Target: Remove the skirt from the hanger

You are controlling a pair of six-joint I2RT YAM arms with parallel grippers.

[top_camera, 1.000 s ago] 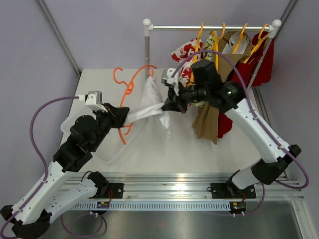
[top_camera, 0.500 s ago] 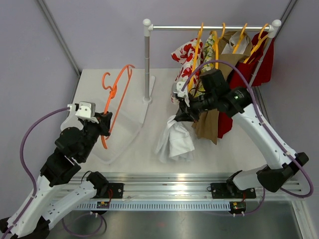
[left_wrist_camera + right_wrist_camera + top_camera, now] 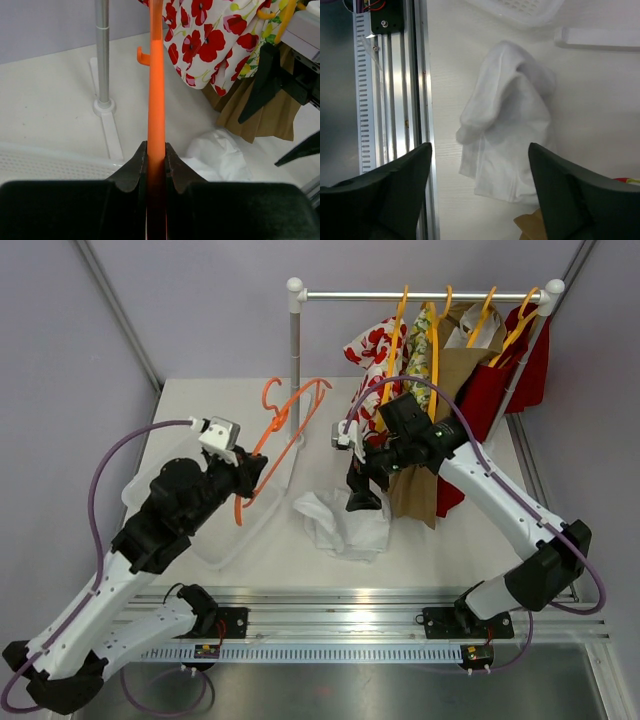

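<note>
Right gripper (image 3: 480, 150) gapes over the skirt (image 3: 512, 112) — left gripper (image 3: 156, 152) pinches the hanger (image 3: 156, 85).

text: none readable | labels, brands: none readable | numbers, signs: none readable | note: small circuit board (image 3: 208, 651) on the silver metal base rail (image 3: 340, 615), any marking too small to tell
</note>
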